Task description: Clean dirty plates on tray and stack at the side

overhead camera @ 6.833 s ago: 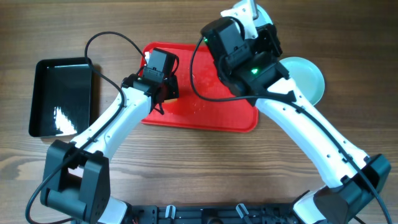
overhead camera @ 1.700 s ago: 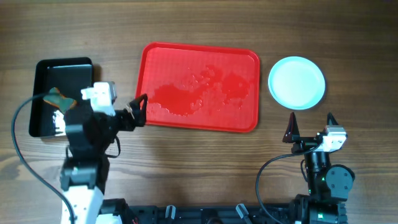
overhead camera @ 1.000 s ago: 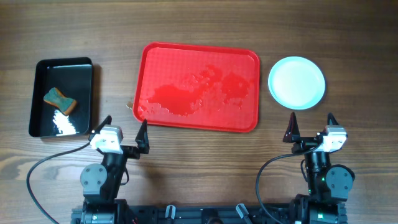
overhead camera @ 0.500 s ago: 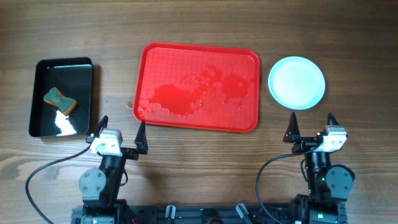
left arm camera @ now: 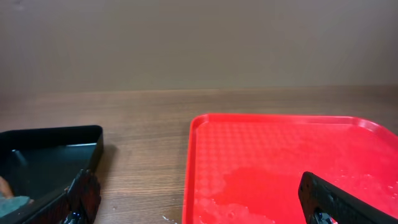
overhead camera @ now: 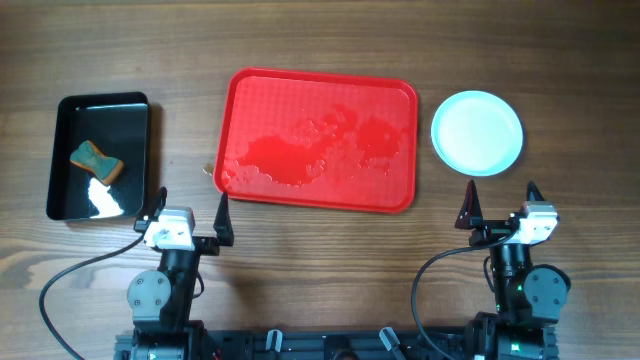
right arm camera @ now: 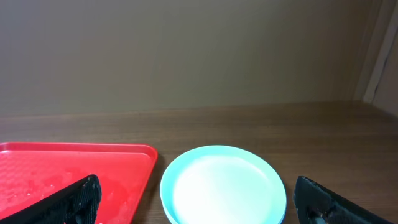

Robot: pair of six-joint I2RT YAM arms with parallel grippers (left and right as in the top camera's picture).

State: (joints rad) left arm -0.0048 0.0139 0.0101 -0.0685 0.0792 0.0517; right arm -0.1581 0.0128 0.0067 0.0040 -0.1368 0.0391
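The red tray [overhead camera: 390, 100] lies mid-table with no plates on it, only a wet film. The pale blue-white plates [overhead camera: 477, 133] sit right of the tray on the wood, top face clean. More than one rim shows at the near edge [right arm camera: 224, 186]. My left gripper [overhead camera: 188, 208] is open and empty at the near edge, facing the tray's left end [left arm camera: 292, 155]. My right gripper [overhead camera: 500, 200] is open and empty, just short of the plates.
A black tray [overhead camera: 70, 115] at the far left holds an orange-and-teal sponge [overhead camera: 97, 161] and some water. In the left wrist view the black tray [left arm camera: 43, 155] is left of the red one. A wall rises behind the table.
Both arms have pulled back from over the tray to the near edge. The sponge now lies in the black tray. In the last half second the left gripper settled slightly; the right stayed still.
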